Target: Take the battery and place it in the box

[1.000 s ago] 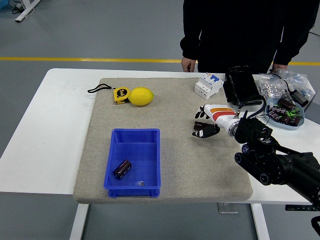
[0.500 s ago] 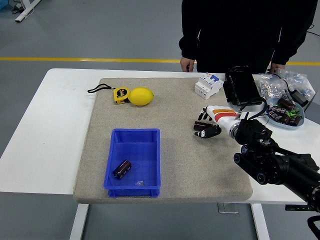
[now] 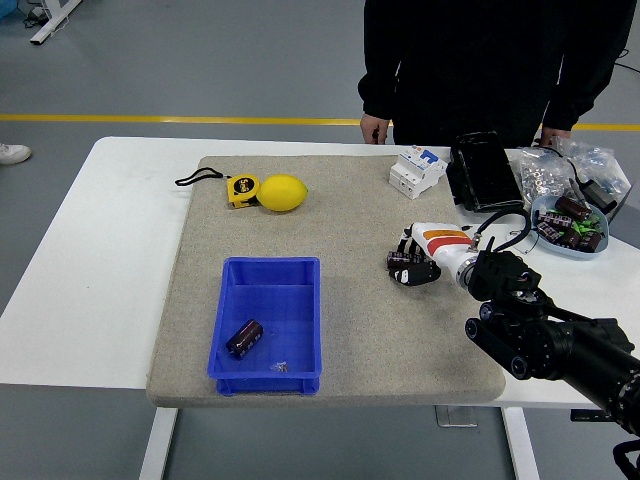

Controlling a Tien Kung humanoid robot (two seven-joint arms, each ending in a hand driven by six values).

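While one battery lies in the blue box at lower left, right hand sits right of centre, fingers curled around another battery.

A yellow tape measure touches a lemon near the mat's far-left corner. A white circuit breaker and black case sit far right. A person stands beyond the far edge.
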